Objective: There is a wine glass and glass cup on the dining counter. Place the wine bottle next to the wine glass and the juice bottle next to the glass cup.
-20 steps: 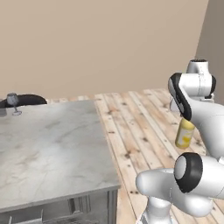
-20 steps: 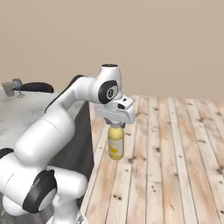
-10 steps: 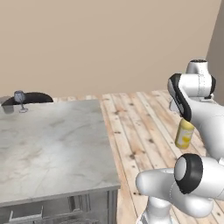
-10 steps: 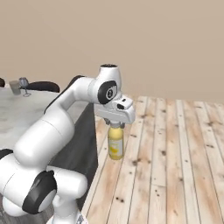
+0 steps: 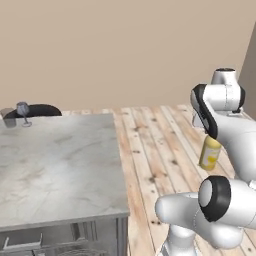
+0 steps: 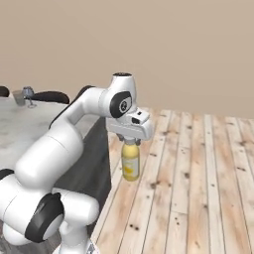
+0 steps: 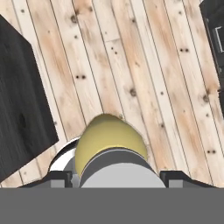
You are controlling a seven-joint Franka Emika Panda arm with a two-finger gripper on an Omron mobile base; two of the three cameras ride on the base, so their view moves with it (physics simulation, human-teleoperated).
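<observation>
Juice bottle (image 6: 130,161), yellow and upright, hangs by its neck from your claw (image 6: 130,142), which is closed around it, out over the wooden floor (image 6: 198,178). From the left base camera the marble tabletop (image 5: 60,165) fills the 9 o'clock side, and the wine glass (image 5: 22,113) stands at its far edge near 10 o'clock, with a grey shape just beside it that may be the glass cup. The bottle is well apart from both. You risk clipping the tabletop edge if you swing across too low, or dropping the bottle.
</observation>
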